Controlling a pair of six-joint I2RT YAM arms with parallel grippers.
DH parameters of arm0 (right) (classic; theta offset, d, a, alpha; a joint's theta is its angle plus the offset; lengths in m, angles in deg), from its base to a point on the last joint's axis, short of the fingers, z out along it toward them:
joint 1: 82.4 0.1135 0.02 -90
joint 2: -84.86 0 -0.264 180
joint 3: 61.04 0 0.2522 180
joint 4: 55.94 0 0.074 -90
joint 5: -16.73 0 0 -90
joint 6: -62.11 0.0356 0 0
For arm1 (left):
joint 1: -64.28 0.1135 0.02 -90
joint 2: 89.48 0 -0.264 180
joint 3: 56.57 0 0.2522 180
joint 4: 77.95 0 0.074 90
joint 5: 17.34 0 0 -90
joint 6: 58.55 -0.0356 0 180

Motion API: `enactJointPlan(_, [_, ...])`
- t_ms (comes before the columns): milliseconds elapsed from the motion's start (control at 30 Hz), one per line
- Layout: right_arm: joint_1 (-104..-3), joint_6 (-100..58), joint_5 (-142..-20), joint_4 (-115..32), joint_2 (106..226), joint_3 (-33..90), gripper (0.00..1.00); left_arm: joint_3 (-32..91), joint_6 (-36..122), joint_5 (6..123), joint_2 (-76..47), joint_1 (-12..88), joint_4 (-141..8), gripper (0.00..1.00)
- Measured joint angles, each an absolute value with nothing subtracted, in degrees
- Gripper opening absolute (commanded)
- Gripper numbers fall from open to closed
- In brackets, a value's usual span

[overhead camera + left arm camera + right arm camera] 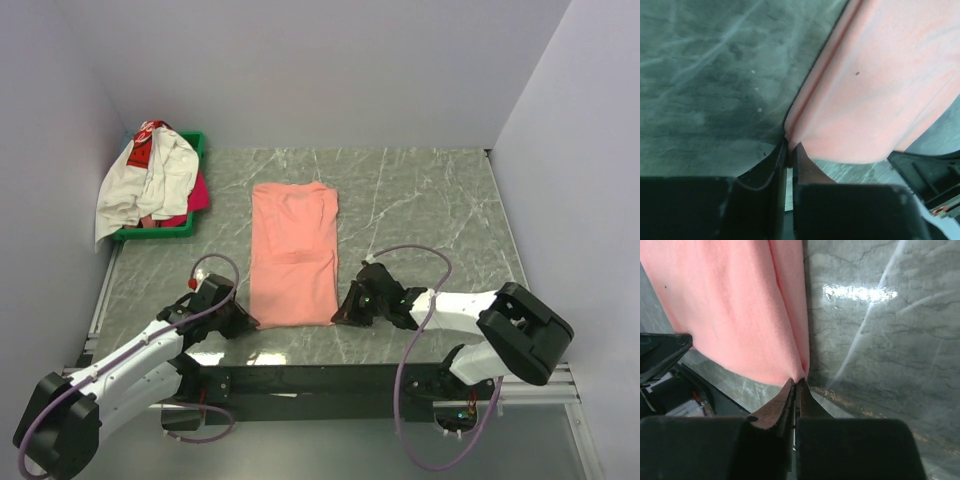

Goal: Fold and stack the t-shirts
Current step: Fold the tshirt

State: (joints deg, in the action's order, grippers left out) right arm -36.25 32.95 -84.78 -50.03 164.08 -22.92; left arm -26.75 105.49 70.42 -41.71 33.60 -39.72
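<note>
From above, we are pinching the shirt, centred on the table, by its near corners, at the left wrist the left gripper is clamping cloth, at the right wrist the right gripper likewise, likely readying a fold.

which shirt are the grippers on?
The salmon-pink shirt, flat mid-table: left gripper and right gripper pinch its near corners. The white shirt and magenta shirt lie heaped in the green tray.

Bare tabletop right, heaped tray back-left
</note>
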Motion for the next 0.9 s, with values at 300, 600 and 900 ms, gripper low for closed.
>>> enactJointPlan(300, [-36.07,26.37,-83.73,-41.12,156.3,-21.19,0.0,-25.05,102.81,68.1,-42.95,30.85,-38.89,0.01])
enactJointPlan(600, [-28.51,22.96,-82.16,-28.83,141.98,-21.78,0.0,-18.99,104.09,69.7,-49.27,18.87,-30.39,0.01])
enactJointPlan(900, [-32.62,16.47,-76.8,-16.72,143.86,-8.73,0.0,-2.62,97.69,74.49,-38.1,21.18,-29.06,0.01])
